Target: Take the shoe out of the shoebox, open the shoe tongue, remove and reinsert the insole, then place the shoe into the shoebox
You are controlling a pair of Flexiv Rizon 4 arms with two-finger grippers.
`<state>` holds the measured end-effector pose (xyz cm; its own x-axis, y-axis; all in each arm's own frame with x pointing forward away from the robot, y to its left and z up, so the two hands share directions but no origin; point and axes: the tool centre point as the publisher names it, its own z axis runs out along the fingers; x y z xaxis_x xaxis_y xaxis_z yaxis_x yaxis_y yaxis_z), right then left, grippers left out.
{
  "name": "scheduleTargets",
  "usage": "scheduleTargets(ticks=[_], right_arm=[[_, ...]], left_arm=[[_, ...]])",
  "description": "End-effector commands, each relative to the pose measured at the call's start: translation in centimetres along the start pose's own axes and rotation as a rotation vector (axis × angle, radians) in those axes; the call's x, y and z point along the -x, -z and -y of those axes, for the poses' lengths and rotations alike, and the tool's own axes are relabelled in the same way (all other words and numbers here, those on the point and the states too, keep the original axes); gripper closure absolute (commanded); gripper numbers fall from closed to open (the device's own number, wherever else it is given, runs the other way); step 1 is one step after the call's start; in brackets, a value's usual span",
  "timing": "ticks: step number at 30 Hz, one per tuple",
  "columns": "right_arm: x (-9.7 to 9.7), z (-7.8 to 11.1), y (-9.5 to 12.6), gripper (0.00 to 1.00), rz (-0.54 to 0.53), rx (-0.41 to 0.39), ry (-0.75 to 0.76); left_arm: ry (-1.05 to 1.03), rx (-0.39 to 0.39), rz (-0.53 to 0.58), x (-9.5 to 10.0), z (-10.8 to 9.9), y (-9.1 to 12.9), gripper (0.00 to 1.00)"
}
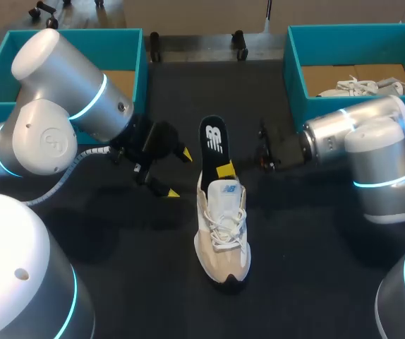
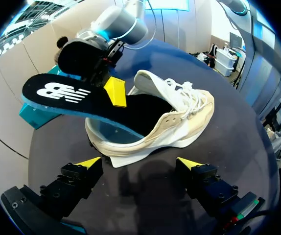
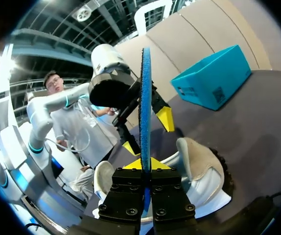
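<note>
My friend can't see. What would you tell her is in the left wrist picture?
The right gripper holds a black insole with one end inside a cream shoe on the dark table. The left gripper is open, just short of the shoe.

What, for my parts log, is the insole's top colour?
Insole: black, white logo, blue edge; best in left wrist view.

The shoe [image 1: 221, 229] stands mid-bench [image 1: 315, 282], toe toward the robot. The insole [image 1: 213, 145] rises from its heel end, gripped by the right claw [image 1: 225, 169]. The left claw [image 1: 178, 173] lies left of the shoe, apart from it. The left box [image 1: 61, 42] and right box [image 1: 343, 39] sit at the far corners, and a second shoe [image 1: 358, 87] lies in the right box.
</note>
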<state>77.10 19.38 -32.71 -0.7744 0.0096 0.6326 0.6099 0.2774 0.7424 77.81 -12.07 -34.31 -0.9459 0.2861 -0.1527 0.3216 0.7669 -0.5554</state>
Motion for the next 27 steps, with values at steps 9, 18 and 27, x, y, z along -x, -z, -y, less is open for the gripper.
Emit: scheduleTargets(ticks=[9,18,27], right_arm=[[-0.5,3.1,-1.9,1.00,-0.005,-0.015,-0.090],[-0.7,1.4,-1.2,0.82,0.048,-0.016,-0.049],[0.2,-0.7,-0.4,0.84,0.044,-0.056,0.003]], left_arm=[[-0.001,0.005,0.001,-0.1,0.1,0.0,0.00],[-0.001,0.005,0.001,-0.1,0.1,0.0,0.00],[-0.001,0.005,0.001,-0.1,0.1,0.0,0.00]])
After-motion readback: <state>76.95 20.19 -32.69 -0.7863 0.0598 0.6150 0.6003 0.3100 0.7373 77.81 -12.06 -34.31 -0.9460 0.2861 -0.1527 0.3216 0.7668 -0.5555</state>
